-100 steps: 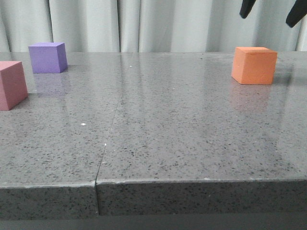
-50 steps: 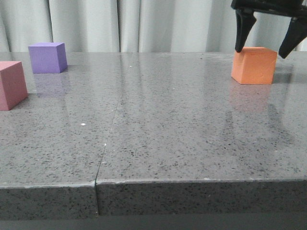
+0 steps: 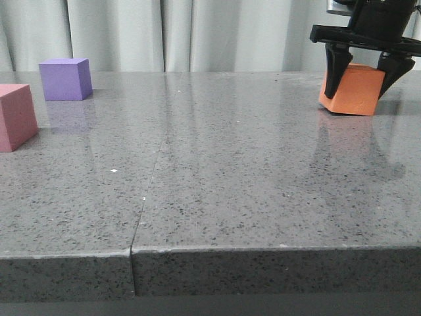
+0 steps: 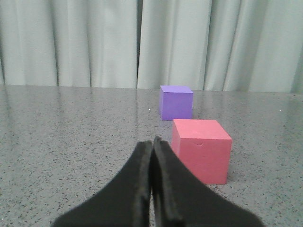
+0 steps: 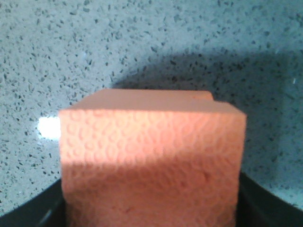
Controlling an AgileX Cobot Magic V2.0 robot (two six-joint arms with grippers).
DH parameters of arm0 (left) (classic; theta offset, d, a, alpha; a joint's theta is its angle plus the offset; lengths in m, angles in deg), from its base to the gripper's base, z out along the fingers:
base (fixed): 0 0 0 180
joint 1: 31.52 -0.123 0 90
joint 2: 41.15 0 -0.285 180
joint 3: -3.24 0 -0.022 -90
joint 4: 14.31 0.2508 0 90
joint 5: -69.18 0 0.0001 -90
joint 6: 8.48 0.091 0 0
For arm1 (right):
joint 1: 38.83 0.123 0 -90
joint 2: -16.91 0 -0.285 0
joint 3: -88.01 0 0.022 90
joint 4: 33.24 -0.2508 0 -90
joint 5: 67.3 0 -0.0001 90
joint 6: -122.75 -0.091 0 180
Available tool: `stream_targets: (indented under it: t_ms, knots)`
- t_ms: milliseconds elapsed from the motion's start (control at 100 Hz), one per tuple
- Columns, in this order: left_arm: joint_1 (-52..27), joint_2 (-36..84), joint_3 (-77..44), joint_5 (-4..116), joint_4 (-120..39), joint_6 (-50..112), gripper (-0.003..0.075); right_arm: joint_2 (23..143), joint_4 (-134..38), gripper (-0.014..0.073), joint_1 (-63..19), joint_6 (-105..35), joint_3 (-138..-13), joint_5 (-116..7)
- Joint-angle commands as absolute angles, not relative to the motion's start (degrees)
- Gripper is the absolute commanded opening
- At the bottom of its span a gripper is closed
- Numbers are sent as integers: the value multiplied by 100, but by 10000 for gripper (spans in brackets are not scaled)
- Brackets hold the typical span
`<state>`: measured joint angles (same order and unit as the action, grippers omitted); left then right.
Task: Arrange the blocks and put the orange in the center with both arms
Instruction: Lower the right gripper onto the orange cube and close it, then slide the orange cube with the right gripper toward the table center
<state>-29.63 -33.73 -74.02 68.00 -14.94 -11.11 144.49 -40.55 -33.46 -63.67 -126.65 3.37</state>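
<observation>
The right gripper (image 3: 364, 84) straddles the tilted orange cube (image 3: 355, 90) at the table's (image 3: 217, 171) far right, whether squeezing it I cannot tell, so it could slip; the left gripper (image 4: 152, 146) is closed and empty

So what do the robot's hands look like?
Both are black. The right gripper has a wide flat crossbar with two pointed fingers hanging down like claws. The left gripper looks like two smooth dark fingers, tapering to rounded tips. No markings or cables show.
</observation>
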Motion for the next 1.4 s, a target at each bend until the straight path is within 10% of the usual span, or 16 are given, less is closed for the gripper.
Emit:
stream_targets:
  t_ms: [0,1390]
  knots:
    - [-2972,-3539,-7631,7256,-1535,-1135,-20,14126,-4109,366,-3371,-6364,-12851,222]
    - [-2972,-3539,-7631,7256,-1535,-1135,-20,13960,-4217,362,-1729,-7772,-12861,301]
